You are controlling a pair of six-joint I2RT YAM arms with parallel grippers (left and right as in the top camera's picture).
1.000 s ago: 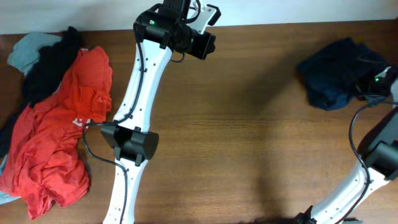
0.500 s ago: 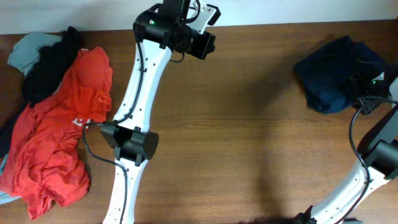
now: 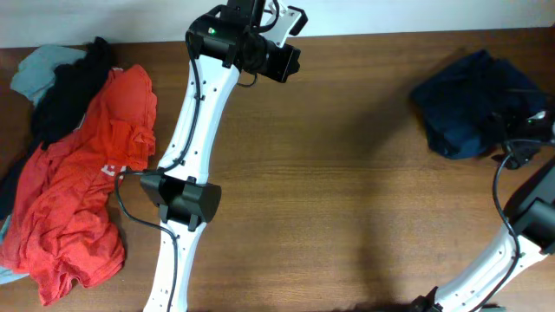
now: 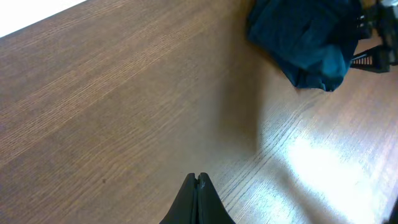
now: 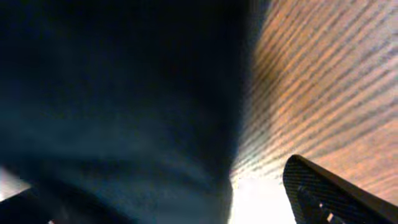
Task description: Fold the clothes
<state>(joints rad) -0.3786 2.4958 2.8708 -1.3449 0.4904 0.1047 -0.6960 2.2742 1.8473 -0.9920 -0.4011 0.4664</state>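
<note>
At the table's (image 3: pixel 347 191) far right corner lies the navy garment (image 3: pixel 468 108), bunched into a wrinkled heap. It is not spread or folded, so the folding looks barely begun. Crumpled like this it shows no clear long axis, only a lump somewhat wider across the table than deep, with one lobe sagging toward the near left.

The right gripper (image 3: pixel 520 128) sits at the heap's right edge, over or against the cloth. In its wrist view dark fabric fills the left and centre, and one finger (image 5: pixel 329 193) shows low on the right, far from the opposite side. The jaws stand wide apart with nothing pinched between them. The cloth lies straight ahead of them and to their left, with bare wood to the right.

The left gripper (image 4: pixel 198 182) is pressed shut on nothing, parked high at the far edge near the middle of the table. From there the garment lies well apart, off to its right.

The right arm is plainly the nearer one. Any grab at an edge or corner to pull the heap flat probably falls to it first.

A red shirt (image 3: pixel 78 199) and other clothes are piled at the far left.
</note>
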